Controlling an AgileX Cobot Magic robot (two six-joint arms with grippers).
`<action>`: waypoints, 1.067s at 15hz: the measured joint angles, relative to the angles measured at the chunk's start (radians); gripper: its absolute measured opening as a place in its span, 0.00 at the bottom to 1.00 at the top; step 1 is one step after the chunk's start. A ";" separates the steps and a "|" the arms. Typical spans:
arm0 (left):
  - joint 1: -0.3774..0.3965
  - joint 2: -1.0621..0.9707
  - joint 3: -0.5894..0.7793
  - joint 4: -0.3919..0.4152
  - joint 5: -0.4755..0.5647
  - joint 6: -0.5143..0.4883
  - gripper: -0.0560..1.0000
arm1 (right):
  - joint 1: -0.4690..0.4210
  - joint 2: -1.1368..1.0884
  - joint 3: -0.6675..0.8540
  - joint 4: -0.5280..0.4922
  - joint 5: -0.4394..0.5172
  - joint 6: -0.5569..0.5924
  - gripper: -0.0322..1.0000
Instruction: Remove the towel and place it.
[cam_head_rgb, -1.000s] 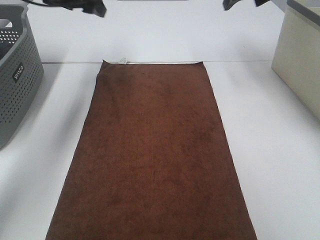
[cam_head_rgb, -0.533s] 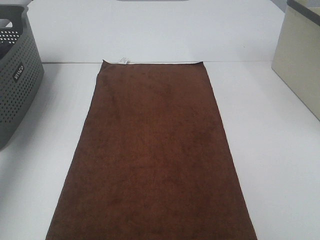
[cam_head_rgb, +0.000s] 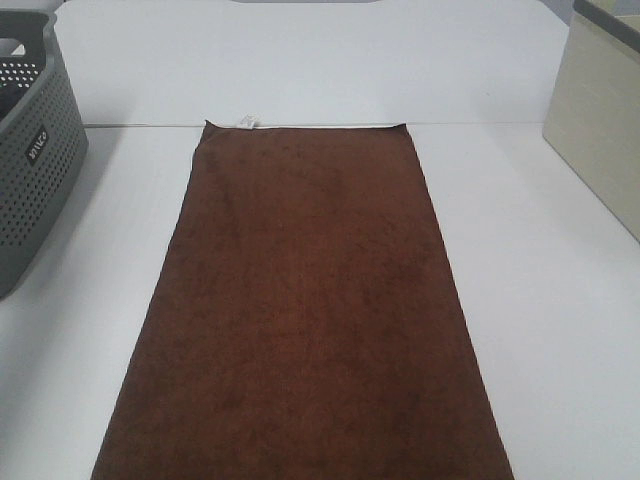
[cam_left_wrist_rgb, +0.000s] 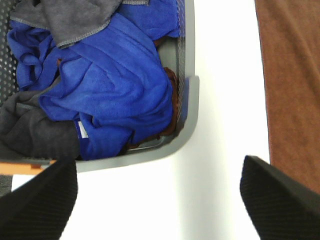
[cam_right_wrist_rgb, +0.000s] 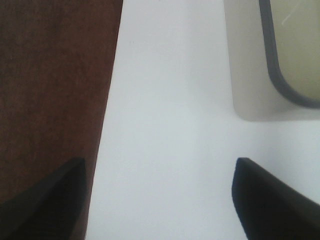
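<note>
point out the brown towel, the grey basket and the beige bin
towel (cam_head_rgb: 305, 310), exterior high view, middle of the spread cloth
grey basket (cam_head_rgb: 40, 170), exterior high view, its perforated side wall
beige bin (cam_head_rgb: 600, 120), exterior high view, its side wall

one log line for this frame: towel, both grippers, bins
towel: flat on table, ungrasped | left gripper: open, empty, by grey basket | right gripper: open, empty, near beige bin

towel (cam_head_rgb: 305, 310): near end cut off | basket (cam_head_rgb: 35, 150): partly out of frame
</note>
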 joint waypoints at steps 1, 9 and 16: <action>0.000 -0.075 0.047 0.002 0.005 -0.001 0.82 | 0.000 -0.103 0.090 0.000 0.000 0.004 0.78; 0.000 -0.544 0.390 0.129 0.015 0.004 0.82 | 0.000 -0.787 0.522 0.007 -0.045 0.016 0.78; 0.000 -0.903 0.621 -0.002 0.004 0.029 0.82 | 0.000 -1.078 0.686 -0.003 -0.069 0.016 0.78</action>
